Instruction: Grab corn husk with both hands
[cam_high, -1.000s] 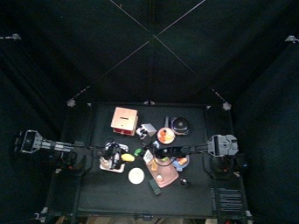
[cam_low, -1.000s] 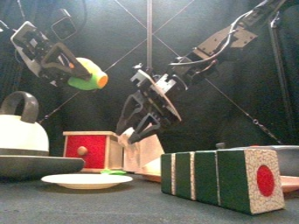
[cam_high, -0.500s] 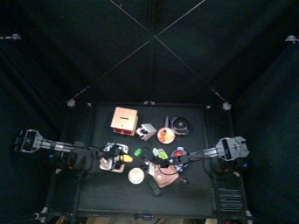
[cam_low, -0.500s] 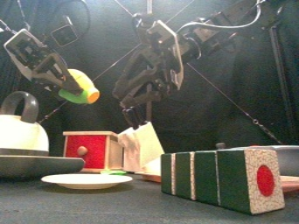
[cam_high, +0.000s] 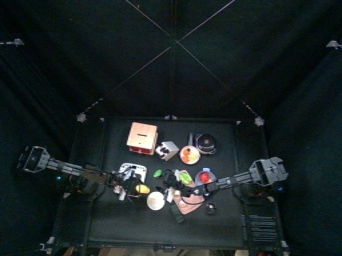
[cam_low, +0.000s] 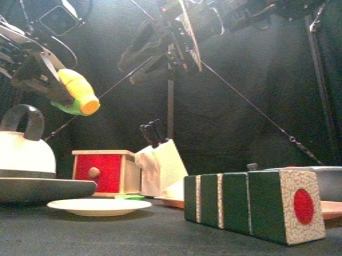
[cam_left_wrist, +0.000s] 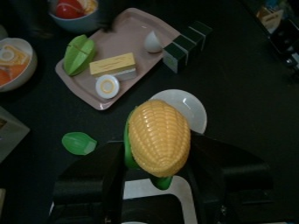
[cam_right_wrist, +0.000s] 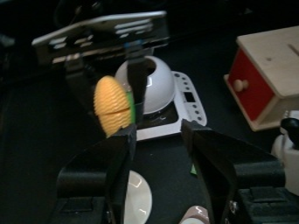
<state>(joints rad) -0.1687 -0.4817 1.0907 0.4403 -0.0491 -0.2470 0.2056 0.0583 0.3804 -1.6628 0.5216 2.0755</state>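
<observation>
The corn (cam_left_wrist: 158, 140) is yellow with a green husk (cam_left_wrist: 162, 182) at its base. My left gripper (cam_left_wrist: 158, 171) is shut on it at the husk end and holds it in the air to the left of and behind the white plate (cam_left_wrist: 176, 109). In the front view the corn (cam_low: 75, 90) hangs tilted at the upper left under the left gripper (cam_low: 40, 70). My right gripper (cam_right_wrist: 160, 131) stands open facing the corn (cam_right_wrist: 111, 105), which lies just ahead of its jaws and to one side, not between them. From above, the right gripper (cam_high: 198, 185) sits close to the corn (cam_high: 144, 181).
A white kettle (cam_low: 24, 145), a red wooden box (cam_low: 107, 170) and a green-and-red sliced block (cam_low: 254, 205) stand on the table. A pink tray (cam_left_wrist: 138, 39) carries several toy foods. A green leaf piece (cam_left_wrist: 79, 143) lies beside the plate.
My right gripper has risen and swung across toward the corn, staying open. The left gripper has shifted the corn slightly left and tilted it more upright.
</observation>
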